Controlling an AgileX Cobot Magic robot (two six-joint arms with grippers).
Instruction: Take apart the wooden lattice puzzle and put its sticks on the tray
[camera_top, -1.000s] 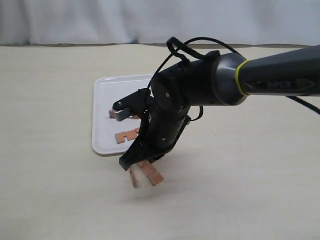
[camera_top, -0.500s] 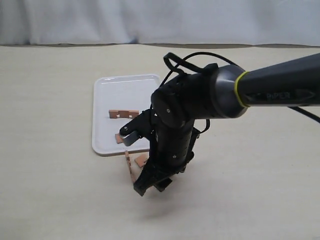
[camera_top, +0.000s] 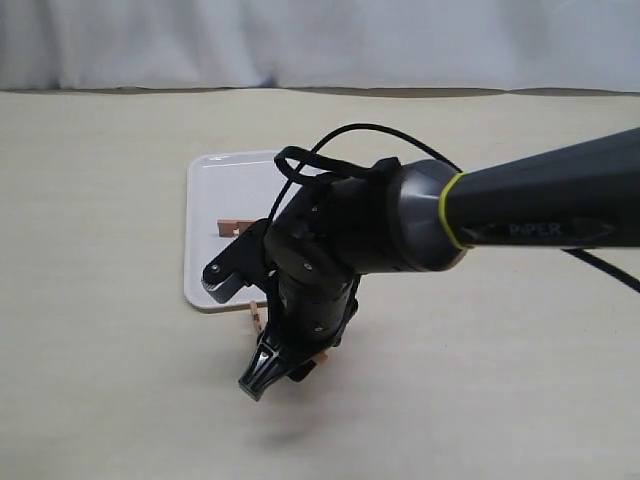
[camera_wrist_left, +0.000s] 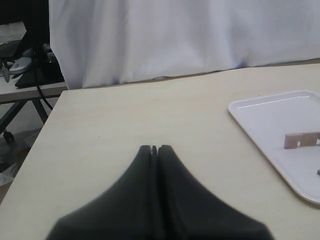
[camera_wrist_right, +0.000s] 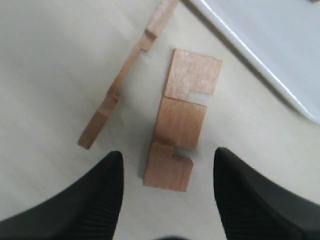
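No lattice shape shows; the sticks lie apart. In the right wrist view one flat notched stick (camera_wrist_right: 182, 120) lies on the table, with a second stick (camera_wrist_right: 125, 80) on its edge beside it. My right gripper (camera_wrist_right: 166, 159) is open just above the flat stick's near end, one finger on each side. In the exterior view that gripper (camera_top: 265, 372) hangs low in front of the white tray (camera_top: 215, 190), which holds another stick (camera_top: 232, 228). A table stick (camera_top: 258, 315) peeks out beside the arm. My left gripper (camera_wrist_left: 155, 148) is shut and empty, away from the tray (camera_wrist_left: 260, 120).
The right arm's dark body (camera_top: 360, 240) covers the tray's near right part and whatever lies there. The tray's rim (camera_wrist_right: 250, 52) runs close past the two table sticks. A white curtain (camera_wrist_left: 175, 35) hangs behind the table's far edge.
The right gripper has moved only a little, still low over the two sticks on the table. The arm now hides the second stick on the tray.
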